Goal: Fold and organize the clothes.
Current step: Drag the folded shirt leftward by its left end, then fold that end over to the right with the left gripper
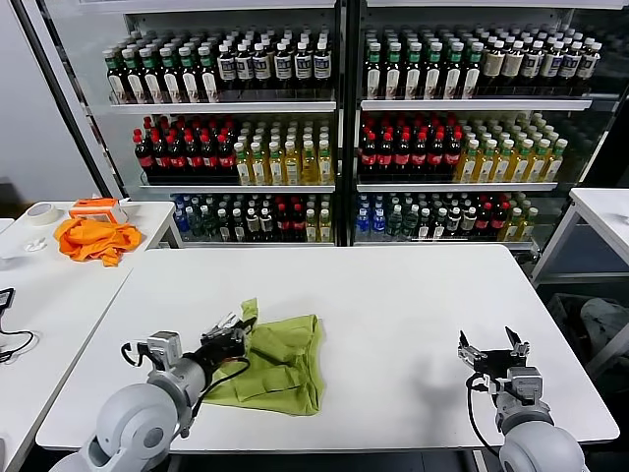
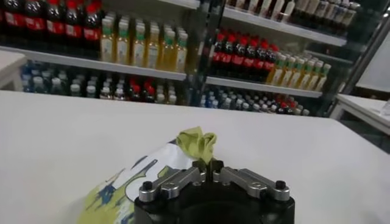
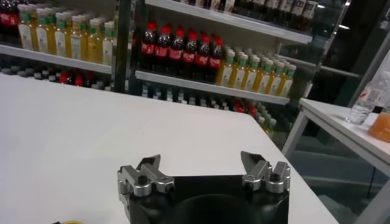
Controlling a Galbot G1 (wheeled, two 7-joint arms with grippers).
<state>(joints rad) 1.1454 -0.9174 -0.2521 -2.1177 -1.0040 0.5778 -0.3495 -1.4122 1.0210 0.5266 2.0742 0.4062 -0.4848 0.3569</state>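
The clothes, a light yellow-green shirt [image 1: 280,366], lie crumpled on the white table [image 1: 393,295] near its front left. My left gripper [image 1: 239,331] is shut on a bunched edge of the shirt at its left side, and that pinched fabric [image 2: 198,143] sticks up between the closed jaws [image 2: 209,170]. My right gripper [image 1: 491,350] hovers low at the table's front right, far from the shirt. Its jaws [image 3: 202,165] stand wide open with only bare tabletop between them.
Drink coolers full of bottles [image 1: 334,118] line the wall behind the table. A side table on the left holds a bright orange cloth [image 1: 95,239], a tape roll [image 1: 41,212] and an orange-and-white box [image 1: 96,207]. Another white table [image 1: 604,211] stands at the right.
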